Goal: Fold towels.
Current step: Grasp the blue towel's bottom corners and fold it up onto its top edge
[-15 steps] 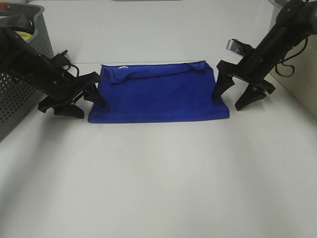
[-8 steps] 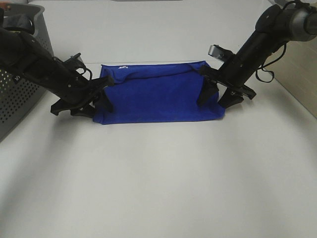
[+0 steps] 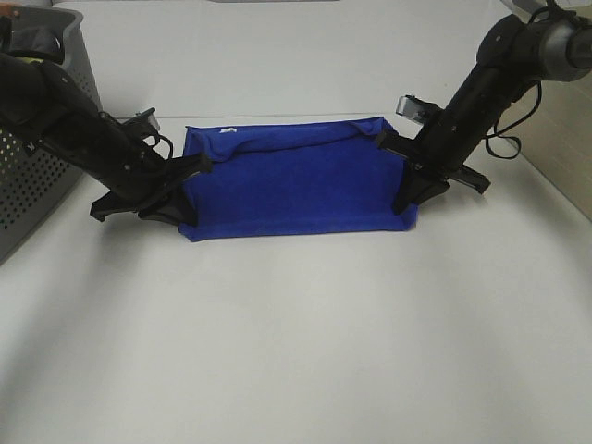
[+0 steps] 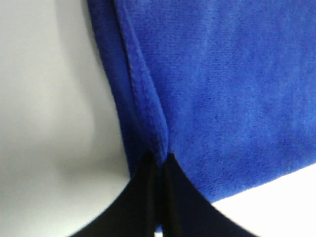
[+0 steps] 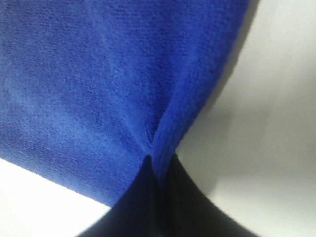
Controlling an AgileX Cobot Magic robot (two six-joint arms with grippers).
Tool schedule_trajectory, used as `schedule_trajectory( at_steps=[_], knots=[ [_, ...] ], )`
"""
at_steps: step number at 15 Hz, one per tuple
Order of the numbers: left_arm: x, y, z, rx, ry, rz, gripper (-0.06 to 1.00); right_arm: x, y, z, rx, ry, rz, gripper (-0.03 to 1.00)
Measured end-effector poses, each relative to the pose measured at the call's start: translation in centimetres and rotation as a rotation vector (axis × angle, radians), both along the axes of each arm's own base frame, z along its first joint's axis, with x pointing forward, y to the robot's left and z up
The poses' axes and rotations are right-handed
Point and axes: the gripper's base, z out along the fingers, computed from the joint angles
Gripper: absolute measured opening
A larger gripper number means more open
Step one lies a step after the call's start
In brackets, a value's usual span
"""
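The royal-blue towel [image 3: 296, 190] lies folded on the white table, a rumpled ridge along its far edge and a small white tag [image 3: 227, 132] at the far left. My left gripper [image 3: 182, 215] is shut on the towel's near-left edge; the left wrist view shows its fingers [image 4: 143, 197] pinching the hem of the towel [image 4: 222, 89]. My right gripper [image 3: 405, 205] is shut on the near-right edge; the right wrist view shows the blue towel [image 5: 98, 74] pinched between the closed fingers [image 5: 173, 197].
A grey perforated basket [image 3: 37, 166] stands at the far left, behind my left arm. The white table [image 3: 296, 342] stretches toward the front. A beige surface [image 3: 564, 139] borders the table at the right.
Both grippers moved inward from beside the towel and shut on its near corners. The towel's near edge has drawn in and become narrower.
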Motion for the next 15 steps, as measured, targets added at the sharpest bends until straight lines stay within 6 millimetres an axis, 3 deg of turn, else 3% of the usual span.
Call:
schedule_trajectory(
  at_steps=[3,10,13,15],
  knots=[
    [-1.9,0.5,1.1,0.035,0.028,-0.036,0.0,-2.2,-0.3,0.1,-0.012,0.055,-0.006,0.0],
    [-9.0,1.9,1.4,0.075,0.151,-0.051,0.0,-12.1,-0.9,-0.9,-0.001,0.165,-0.072,0.0],
    [-9.0,1.9,3.3,0.067,0.098,-0.032,0.0,-12.4,-1.0,-0.2,-0.002,0.134,-0.071,0.0],
    [-8.2,1.8,4.8,0.055,0.046,-0.014,0.0,-11.4,-0.9,1.3,0.006,0.073,-0.069,0.0]
  ],
)
